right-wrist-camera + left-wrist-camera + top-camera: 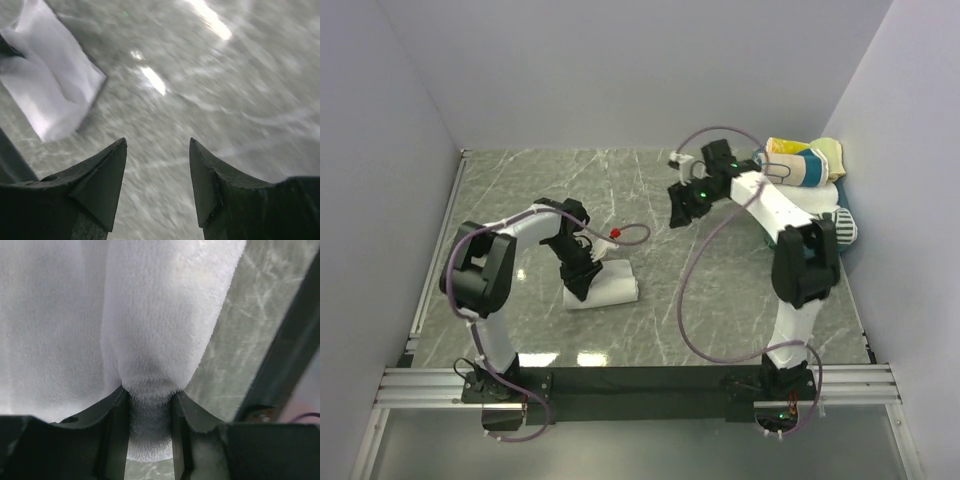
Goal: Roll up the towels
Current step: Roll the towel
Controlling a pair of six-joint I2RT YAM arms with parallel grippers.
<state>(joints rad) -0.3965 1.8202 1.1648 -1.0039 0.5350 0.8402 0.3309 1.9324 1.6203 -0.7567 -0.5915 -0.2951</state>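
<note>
Black fingers [116, 430] of the left end effector [149, 405] fill the bottom of the left wrist view, clamped on one end of the large plain white fluffy cloth towel [165, 315]. The pile is squeezed btwn them and bulges out above the tips.

From the top view, that towel lies as a compact bundle on the grey marble-patterned bench [720, 300], left of centre, w/ the left arm bent over it. Can't tell if it is rolled or only folded.

The right end effector [157, 142] hovers over bare bench right of centre. Its two pointed fingers stand apart w/ nothing btwn them. The right wrist view is blurred, but the white towel shows at its upper left, well apart from those fingers.

At the far right, against the wall, sits a yellow-teal-white striped rolled towel [800, 162]. Just nearer, a white rolled towel w/ dark print [842, 225] is partly hidden behind the right arm. Both are well apart from the white bundle.
</note>
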